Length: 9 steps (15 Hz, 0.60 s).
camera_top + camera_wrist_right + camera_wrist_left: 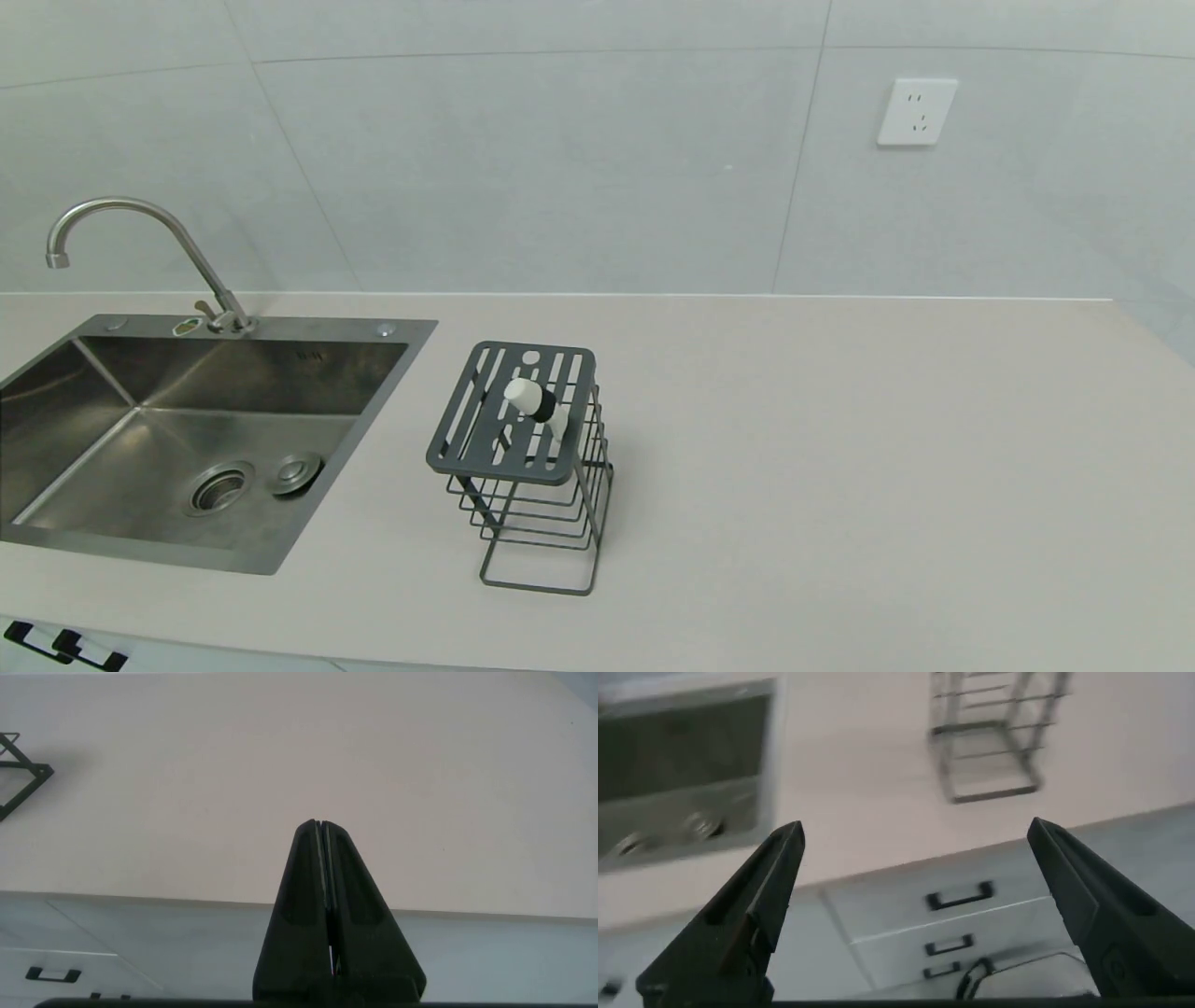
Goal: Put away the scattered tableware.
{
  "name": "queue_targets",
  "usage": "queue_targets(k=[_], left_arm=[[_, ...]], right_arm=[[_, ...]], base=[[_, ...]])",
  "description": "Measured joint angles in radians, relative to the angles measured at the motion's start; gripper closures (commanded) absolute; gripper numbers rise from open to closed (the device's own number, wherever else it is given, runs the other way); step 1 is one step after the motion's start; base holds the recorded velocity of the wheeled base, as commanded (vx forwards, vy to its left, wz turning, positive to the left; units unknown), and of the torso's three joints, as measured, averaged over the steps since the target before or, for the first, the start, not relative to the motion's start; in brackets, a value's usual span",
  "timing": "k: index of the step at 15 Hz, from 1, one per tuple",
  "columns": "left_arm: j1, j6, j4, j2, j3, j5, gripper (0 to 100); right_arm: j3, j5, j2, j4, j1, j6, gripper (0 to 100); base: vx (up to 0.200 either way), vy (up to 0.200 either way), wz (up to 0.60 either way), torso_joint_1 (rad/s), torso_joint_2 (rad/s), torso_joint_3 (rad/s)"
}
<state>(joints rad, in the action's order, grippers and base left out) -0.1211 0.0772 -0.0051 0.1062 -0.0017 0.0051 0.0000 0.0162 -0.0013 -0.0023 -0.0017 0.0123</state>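
A dark grey wire rack [523, 467] with a slotted top stands on the beige counter [840, 467], right of the sink. A white-handled utensil with a black band [534, 403] sticks up through one slot of the rack top. My left gripper [915, 840] is open with nothing between its fingers, held out in front of the counter's edge, above the drawers; the rack's foot [990, 756] lies beyond it. My right gripper [322, 831] is shut on nothing, near the counter's front edge, with a corner of the rack [19, 770] off to one side.
A steel sink [177, 439] with a curved tap [140, 252] and a loose drain plug [297, 471] takes the counter's left part. A wall socket [917, 112] sits on the tiled wall. White drawers with black handles [957, 919] lie below the counter front.
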Motion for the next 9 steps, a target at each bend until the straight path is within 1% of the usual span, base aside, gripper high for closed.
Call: queue_targets(k=[3, 6, 7, 8, 9], left_arm=[[0.09, 0.001, 0.004, -0.022, 0.002, -0.001, 0], [0.113, 0.0, 0.003, -0.076, 0.002, -0.002, 0], [0.115, -0.007, 0.003, -0.086, 0.002, -0.002, 0], [0.116, -0.022, 0.004, -0.095, 0.002, -0.002, 0], [0.117, -0.053, 0.004, -0.1, 0.002, 0.0, 0]], right_arm=[[0.0, 0.0, 0.0, 0.0, 0.0, 0.0, 100], [0.0, 0.002, 0.0, 0.001, 0.0, -0.004, 100], [0.0, 0.003, 0.0, 0.001, 0.0, -0.005, 100], [0.0, 0.002, 0.0, 0.001, 0.0, -0.005, 100], [0.0, 0.002, 0.0, 0.001, 0.0, -0.004, 100]], base=[[0.0, 0.0, 0.0, 0.0, 0.0, 0.0], [0.0, 0.0, 0.0, 0.0, 0.0, 0.0], [0.0, 0.0, 0.0, 0.0, 0.0, 0.0], [0.0, 0.0, 0.0, 0.0, 0.0, 0.0], [0.0, 0.0, 0.0, 0.0, 0.0, 0.0]])
